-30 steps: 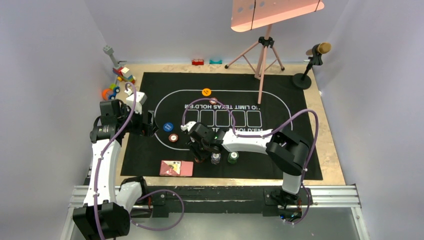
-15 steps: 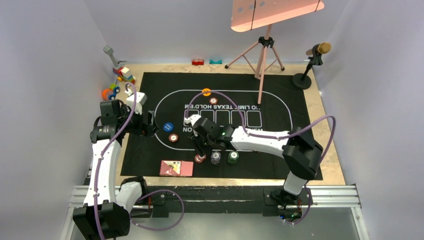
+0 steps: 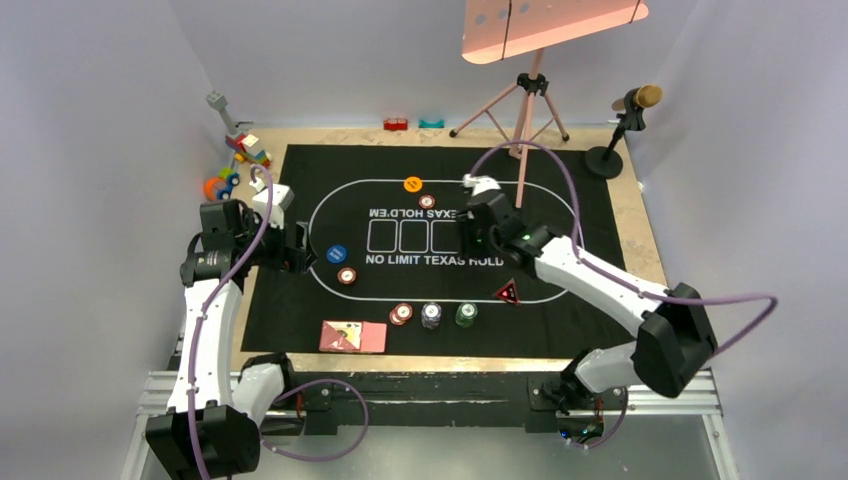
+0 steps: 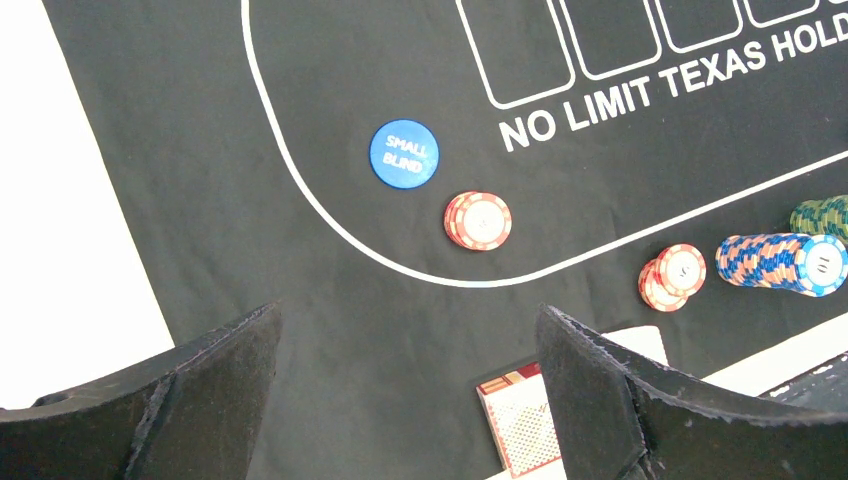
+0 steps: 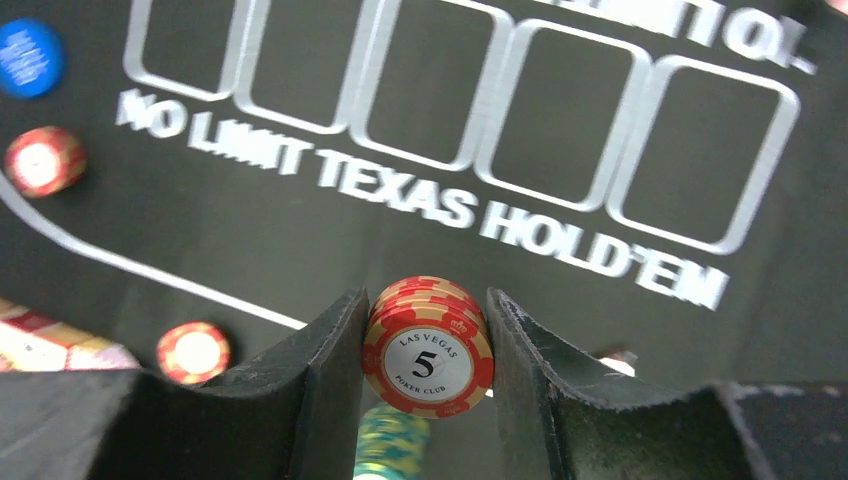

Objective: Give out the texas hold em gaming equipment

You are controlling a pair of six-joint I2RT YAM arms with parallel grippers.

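Nearest the bases, the cards (image 3: 352, 336) lie at the near edge of the mat (image 3: 300, 170). Just right of them is a row of three, each apart from the next: red stack (image 3: 401, 314), grey stack (image 3: 431, 316), green stack (image 3: 466, 315). The marker (image 3: 507, 292), a red triangle, lies further right by the printed oval line.

Left of the row, just inside the oval, sits a red pile (image 3: 346, 276), with the blue button (image 3: 336, 254) just beyond it, not touching. The left gripper (image 4: 408, 315) hangs over the mat's left edge, jaws wide apart and empty. In its own camera the button and pile lie ahead between the fingers.

The right gripper (image 5: 425, 300) is over the card boxes right of centre. It is clamped on a few red chips (image 5: 428, 360), face marked 5, held above the mat. Its arm crosses the mat's right half and hides the end of the lettering and the right-hand boxes from above.

Further off, a single red chip (image 3: 427, 201) and the orange button (image 3: 412, 184) lie near each other at the far oval line. One leg of the pink tripod (image 3: 525, 110) comes down onto the mat just beside the right wrist.

Past the mat are blocks (image 3: 245, 150) at far left, two small bricks (image 3: 397, 124) at the far edge, and a microphone (image 3: 637, 99) at far right.
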